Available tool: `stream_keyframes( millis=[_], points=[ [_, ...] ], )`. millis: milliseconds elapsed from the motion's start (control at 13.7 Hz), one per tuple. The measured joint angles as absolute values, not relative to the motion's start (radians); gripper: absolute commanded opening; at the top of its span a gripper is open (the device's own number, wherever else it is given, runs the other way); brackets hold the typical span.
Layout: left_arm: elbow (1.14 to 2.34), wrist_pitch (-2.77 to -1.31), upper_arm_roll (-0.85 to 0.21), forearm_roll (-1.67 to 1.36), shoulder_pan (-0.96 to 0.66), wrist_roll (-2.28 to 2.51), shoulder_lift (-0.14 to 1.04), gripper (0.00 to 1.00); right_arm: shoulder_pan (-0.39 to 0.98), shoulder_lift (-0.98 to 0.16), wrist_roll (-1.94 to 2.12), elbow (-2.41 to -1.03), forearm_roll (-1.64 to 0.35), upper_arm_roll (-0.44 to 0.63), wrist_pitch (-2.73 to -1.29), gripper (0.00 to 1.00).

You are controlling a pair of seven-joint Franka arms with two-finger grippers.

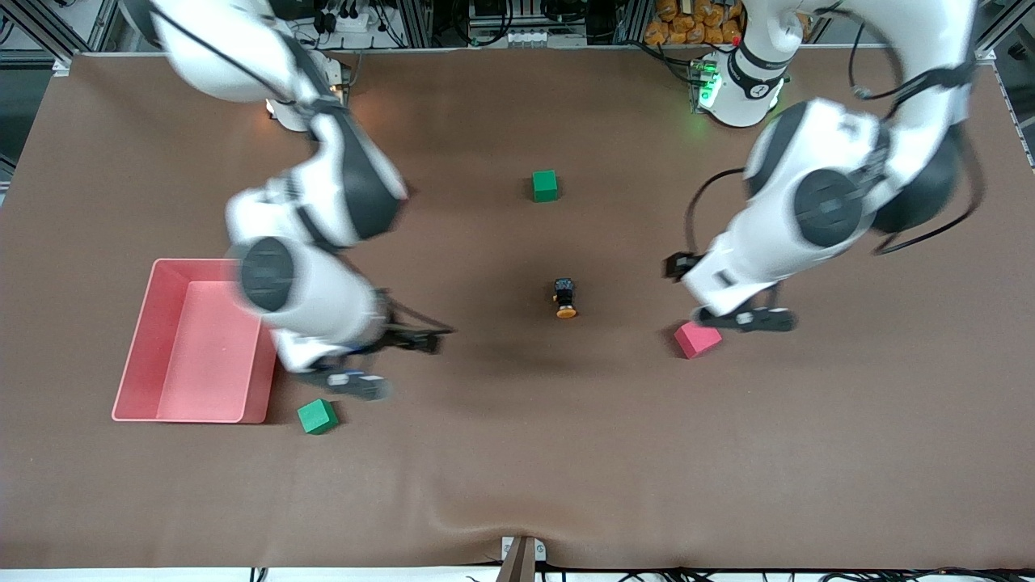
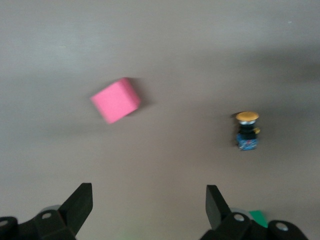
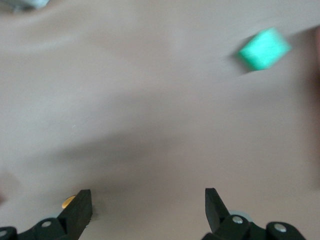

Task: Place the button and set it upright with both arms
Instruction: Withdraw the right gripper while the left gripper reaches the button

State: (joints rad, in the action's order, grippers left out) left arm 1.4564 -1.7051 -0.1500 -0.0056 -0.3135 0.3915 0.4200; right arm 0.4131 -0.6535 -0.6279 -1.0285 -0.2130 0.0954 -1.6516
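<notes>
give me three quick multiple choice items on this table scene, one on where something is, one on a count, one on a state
1. The button lies
A. in the pink tray
B. on the bare table between the two arms
C. on the red cube

2. Green cubes on the table:
A. one
B. two
C. three

3. The left gripper is
A. open and empty
B. shut on the button
C. shut on a cube

Key: B, it sits on the brown mat, clear of the pink tray and red cube. B, one green cube, another. A, fingers apart, nothing between.
</notes>
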Motion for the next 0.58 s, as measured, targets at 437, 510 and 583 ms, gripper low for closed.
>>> stream_keyframes(
  millis=[437, 510, 583],
  points=[
    [1.379, -1.919, -0.152, -0.034, -0.463, 0.605, 0.642, 1.00, 0.071, -0.500, -0.347, -1.029, -0.213, 0.029, -1.413, 1.00],
    [1.366, -1.928, -0.152, -0.035, -0.480, 0.615, 0.673, 1.00, 0.028, -0.477, -0.275, -1.029, -0.213, 0.025, -1.403, 1.00],
    [1.355, -1.932, -0.152, -0.037, -0.493, 0.618, 0.697, 1.00, -0.005, -0.450, -0.218, -1.030, -0.212, 0.024, -1.394, 1.00]
  ],
)
